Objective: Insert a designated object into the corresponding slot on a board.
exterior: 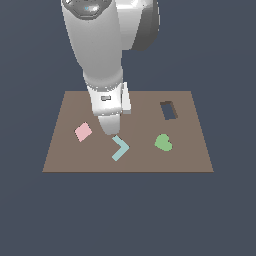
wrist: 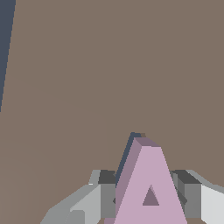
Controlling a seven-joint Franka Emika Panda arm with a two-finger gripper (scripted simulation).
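On the board (exterior: pixel 190 155), I see the square (exterior: pixel 83 132) near the edge at the exterior view's left, the chevron (exterior: pixel 120 147) mid-board toward the front edge, the heart (exterior: pixel 163 142) further right and the rectangular cutout (exterior: pixel 168 110) behind it. The letter block (wrist: pixel 148 188) sits between my gripper's (wrist: pixel 148 199) fingers (wrist: pixel 107 199), seemingly partly in the slot (wrist: pixel 131 146).

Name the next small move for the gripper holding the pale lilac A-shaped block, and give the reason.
Probably ease straight down a little further, then open. In the wrist view the gripper is shut on the pale lilac A-shaped block, and a dark edge of the A-shaped slot shows right beside it in the brown board. The block seems aligned but still stands proud of the board.
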